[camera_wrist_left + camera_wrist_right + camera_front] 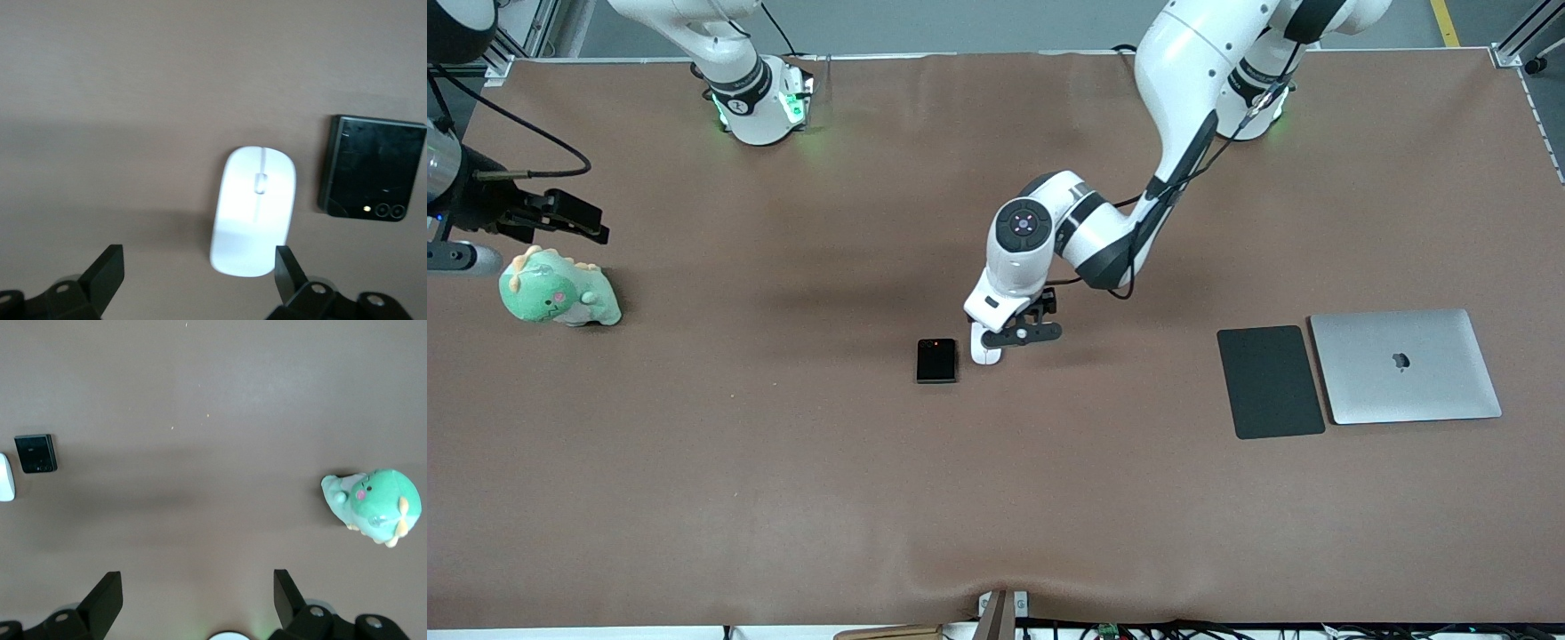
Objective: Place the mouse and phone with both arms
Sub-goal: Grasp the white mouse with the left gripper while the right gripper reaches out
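The white mouse lies near the table's middle, partly hidden under my left gripper. In the left wrist view the mouse shows whole, with one end close to one finger; the left gripper is open and low over it, holding nothing. The black phone lies flat beside the mouse, toward the right arm's end, apart from it; it also shows in the left wrist view. My right gripper hangs high and open over the right arm's end, empty. The phone and the mouse lie far from it.
A green plush dinosaur sits at the right arm's end, also in the right wrist view. A dark grey mouse pad and a closed silver laptop lie side by side toward the left arm's end.
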Available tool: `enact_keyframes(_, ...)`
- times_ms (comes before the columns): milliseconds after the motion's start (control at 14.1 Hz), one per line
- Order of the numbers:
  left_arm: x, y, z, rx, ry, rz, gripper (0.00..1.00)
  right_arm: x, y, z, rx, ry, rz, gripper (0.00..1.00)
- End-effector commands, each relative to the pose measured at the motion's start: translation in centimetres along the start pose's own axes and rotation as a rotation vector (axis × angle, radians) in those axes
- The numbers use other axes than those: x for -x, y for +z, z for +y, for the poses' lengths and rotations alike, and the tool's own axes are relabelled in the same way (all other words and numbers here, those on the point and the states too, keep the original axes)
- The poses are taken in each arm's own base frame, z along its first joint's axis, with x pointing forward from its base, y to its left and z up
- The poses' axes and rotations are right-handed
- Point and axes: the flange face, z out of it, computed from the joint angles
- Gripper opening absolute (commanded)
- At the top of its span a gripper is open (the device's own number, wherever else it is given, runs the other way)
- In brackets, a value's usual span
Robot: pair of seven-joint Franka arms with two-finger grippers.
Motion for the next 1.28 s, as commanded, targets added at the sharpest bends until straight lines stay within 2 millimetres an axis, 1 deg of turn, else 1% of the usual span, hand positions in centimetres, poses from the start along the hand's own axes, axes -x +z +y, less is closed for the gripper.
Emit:
enact_keyframes(0,-0.4,1.9,1.8,0.025,0.013,0.027,0.99,-1.6,1.2,0.0,0.003,0.004,0.022,1.0)
enact_keyframes(142,-0.4,3.3,2.4,0.037,0.025,0.038,0.99,-3.2,2.5,-0.5,0.001,0.0,0.046,1.0)
enact_keyframes(284,-0.5,4.3,2.9,0.061,0.036,0.054,0.98,-4.6,3.3,-0.8,-0.001,-0.004,0.086,1.0)
enact_keyframes(355,-0.5,4.6,3.0,0.064,0.04,0.057,0.97,-5.0,3.3,-0.9,-0.006,-0.001,0.102,1.0)
enact_keyframes(497,0.1,5.4,3.1,0.05,0.057,0.058,0.93,-5.9,4.2,-2.0,-0.008,-0.013,0.12,1.0)
enact_keyframes(568,0.1,5.7,3.0,0.039,0.07,0.065,0.88,-6.4,4.7,-2.4,-0.01,-0.017,0.128,1.0)
enact_keyframes(639,0.3,6.2,2.9,0.025,0.093,0.071,0.82,-6.7,5.1,-3.4,-0.014,-0.03,0.133,1.0)
enact_keyframes(852,0.4,7.2,2.7,0.011,0.101,0.066,0.7,-7.2,6.2,-7.6,-0.038,-0.061,0.148,1.0)
enact_keyframes(923,0.4,7.2,2.6,0.009,0.104,0.067,0.63,-7.4,6.9,-8.6,-0.04,-0.03,0.145,1.0)
enact_keyframes(994,0.3,7.0,2.5,0.003,0.124,0.069,0.52,-7.4,7.6,-10.0,-0.04,-0.02,0.135,1.0)
enact_keyframes(1136,-0.3,6.3,2.3,-0.008,0.153,0.087,0.41,-7.4,9.1,-12.4,-0.035,-0.021,0.11,1.0)
enact_keyframes(1207,-0.8,5.6,2.0,-0.019,0.155,0.091,0.38,-7.5,10.0,-13.3,-0.032,-0.017,0.096,1.0)
